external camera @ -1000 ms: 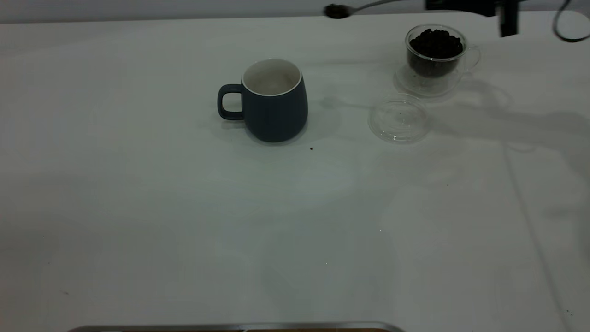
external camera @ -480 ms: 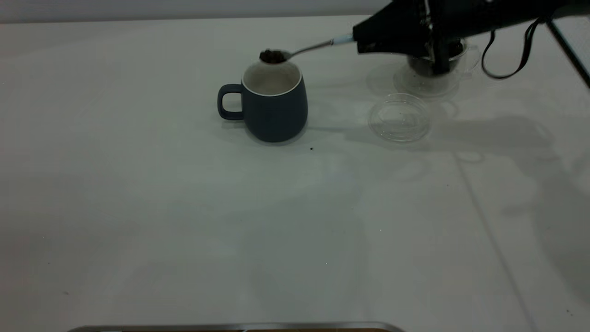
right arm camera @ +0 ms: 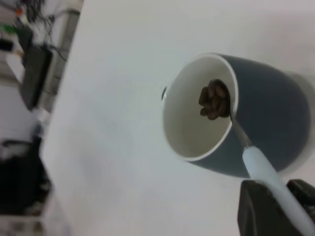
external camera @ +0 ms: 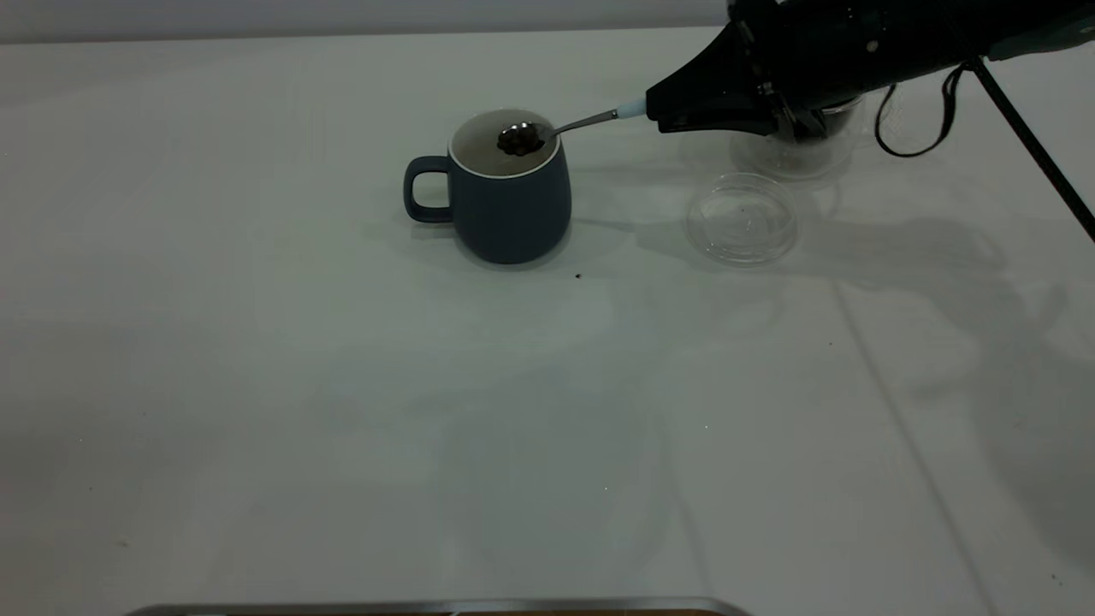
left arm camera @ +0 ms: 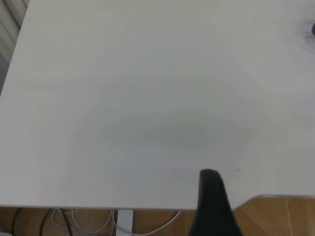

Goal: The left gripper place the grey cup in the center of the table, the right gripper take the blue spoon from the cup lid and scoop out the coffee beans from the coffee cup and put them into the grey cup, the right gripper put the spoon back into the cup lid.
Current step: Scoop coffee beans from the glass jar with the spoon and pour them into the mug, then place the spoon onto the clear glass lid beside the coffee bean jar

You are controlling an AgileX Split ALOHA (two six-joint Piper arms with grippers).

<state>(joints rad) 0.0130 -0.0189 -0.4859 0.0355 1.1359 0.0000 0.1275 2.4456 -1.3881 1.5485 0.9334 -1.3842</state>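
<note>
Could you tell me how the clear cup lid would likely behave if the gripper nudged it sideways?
The cup lid looks thin, clear and shallow, so it is probably light and would slide on the smooth table rather than tip. It lies flat and round, so rolling seems unlikely. If it is glass, a hard knock might chip it.

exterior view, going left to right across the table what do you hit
cup handle → grey cup → spoon held over it, with beans → right hand → cup lid. The coffee cup sits mostly hidden behind the right hand, so its place is left out.
</note>
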